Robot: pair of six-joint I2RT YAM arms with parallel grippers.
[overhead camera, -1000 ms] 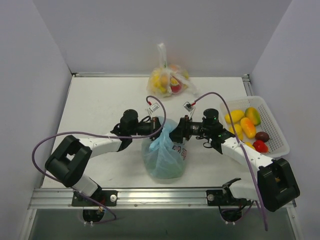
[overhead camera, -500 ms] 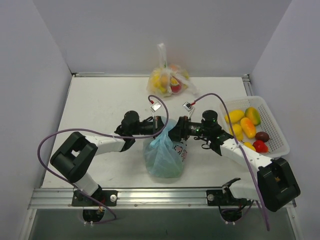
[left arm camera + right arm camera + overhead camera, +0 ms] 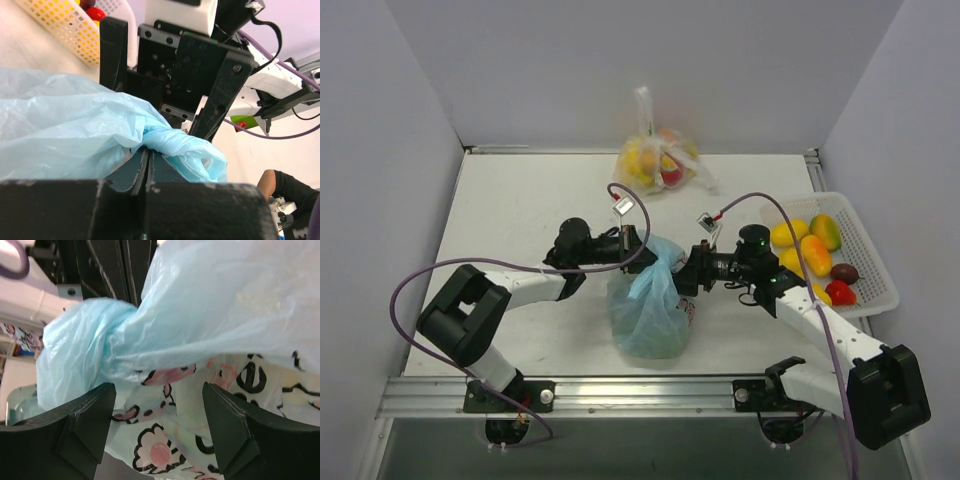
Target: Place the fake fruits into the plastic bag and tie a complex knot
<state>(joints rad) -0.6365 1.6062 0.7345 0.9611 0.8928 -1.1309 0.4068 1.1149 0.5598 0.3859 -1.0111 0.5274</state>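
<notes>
Roughly at the middle of the tabletop (image 3: 520, 210) the plastic bag (image 3: 645, 320) is stood upright, rounded out as though it has been filled, although its contents cannot be made out through the blue film. Its top has been gathered into a twisted neck (image 3: 95, 347), seen bunched in the right wrist view; whether this has already been tied through or only twisted cannot be told from these angles. A fold of that blue plastic is pinched between the fully closed fingers of the left end effector (image 3: 640, 245), just above the bag. The right end effector (image 3: 682, 275) is set against the bag's printed side with its jaws spread wide on either side of the film, and nothing is gripped by it. To the right, several fake fruits (image 3: 817, 252) are lying in the white basket (image 3: 870, 255), so the loading may be judged partial at best, and the tying is judged to be under way but unfinished. A clear bag (image 3: 655, 160) of fruit is set apart at the back.
</notes>
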